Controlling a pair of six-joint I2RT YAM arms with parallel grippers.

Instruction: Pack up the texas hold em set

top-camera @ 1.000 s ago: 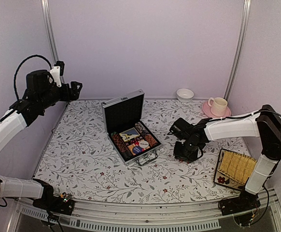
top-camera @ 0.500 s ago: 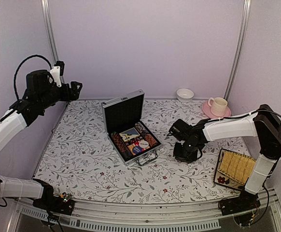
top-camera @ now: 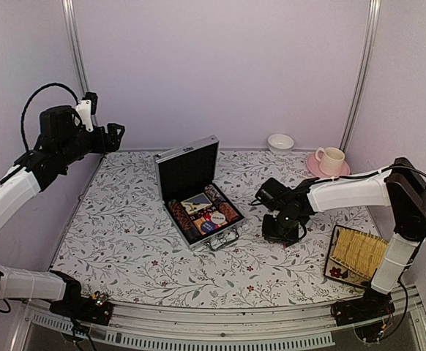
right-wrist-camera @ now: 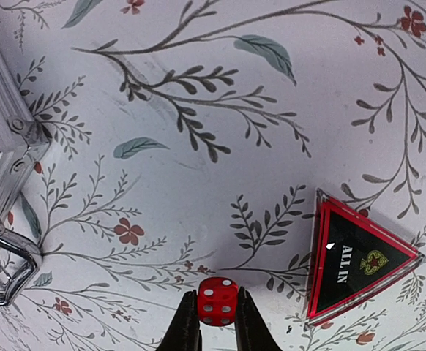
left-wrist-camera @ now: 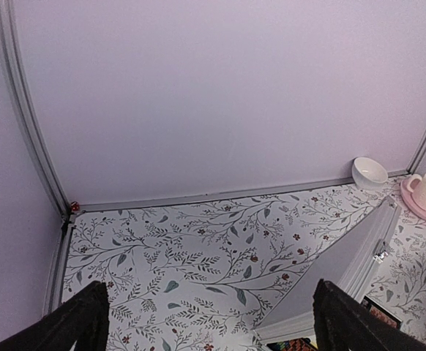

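From above, the right gripper (top-camera: pixel 282 232) is seen lowered onto the bench (top-camera: pixel 125 241), with the open briefcase (top-camera: pixel 198 208) just to its left.

At the left wrist, the left gripper (left-wrist-camera: pixel 213 322) is shown raised, spread wide and empty.

At the right wrist, the red die (right-wrist-camera: pixel 217 301) is pinched between nearly closed fingertips, with the triangular marker (right-wrist-camera: pixel 356 263) just to the right. The die should be lifted straight up, so the marker is not nudged.

Shiny plastic, bright metal, matt table (right-wrist-camera: pixel 198 146).
The red die (right-wrist-camera: pixel 217 301) and triangular marker (right-wrist-camera: pixel 356 259) look glossy plastic; the briefcase (right-wrist-camera: pixel 8 117) trim is polished metal.

Floral table (top-camera: pixel 125 241): briefcase (top-camera: pixel 187 170), marker (right-wrist-camera: pixel 359 259), die (right-wrist-camera: pixel 217 300), tray (top-camera: pixel 358 254), saucer (top-camera: pixel 314 169), bowl (top-camera: pixel 280 142)
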